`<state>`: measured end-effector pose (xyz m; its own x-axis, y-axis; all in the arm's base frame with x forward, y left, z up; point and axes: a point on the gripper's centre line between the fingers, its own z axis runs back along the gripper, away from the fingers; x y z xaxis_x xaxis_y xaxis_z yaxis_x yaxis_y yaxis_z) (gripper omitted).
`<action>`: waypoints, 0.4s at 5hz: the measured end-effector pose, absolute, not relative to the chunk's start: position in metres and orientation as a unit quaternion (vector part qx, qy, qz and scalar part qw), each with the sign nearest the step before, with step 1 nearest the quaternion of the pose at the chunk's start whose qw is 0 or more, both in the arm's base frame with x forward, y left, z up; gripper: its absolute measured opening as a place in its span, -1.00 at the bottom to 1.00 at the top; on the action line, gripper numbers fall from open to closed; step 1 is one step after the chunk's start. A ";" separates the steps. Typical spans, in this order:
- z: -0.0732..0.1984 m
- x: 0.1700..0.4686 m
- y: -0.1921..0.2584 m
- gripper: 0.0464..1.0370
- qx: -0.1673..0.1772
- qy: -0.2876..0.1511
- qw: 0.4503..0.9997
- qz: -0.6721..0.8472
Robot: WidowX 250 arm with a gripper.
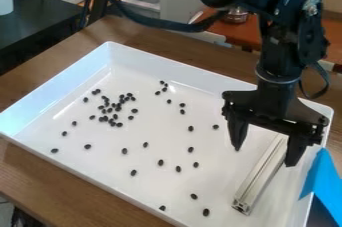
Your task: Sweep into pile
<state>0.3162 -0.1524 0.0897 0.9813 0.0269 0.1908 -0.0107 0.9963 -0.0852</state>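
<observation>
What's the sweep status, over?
End effector open over bar, not gripping. Beans scattered, one loose cluster. Blue flap at tray rim, likely no obstacle.

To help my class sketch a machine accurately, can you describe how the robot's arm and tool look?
The arm is black, with bulky, rounded joints, small silvery screws, a greyish ring above the tool and dark cables. The tool is black too: a wide, angular body with two tapering fingers.
</observation>
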 end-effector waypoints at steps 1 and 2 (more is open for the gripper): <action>0.081 0.316 -0.152 0.92 -0.036 -0.085 0.996 0.010; 0.079 0.316 -0.152 0.92 -0.036 -0.082 0.996 0.012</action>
<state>0.3160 -0.1519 0.0788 0.9861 0.0299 0.1631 -0.0182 0.9972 -0.0732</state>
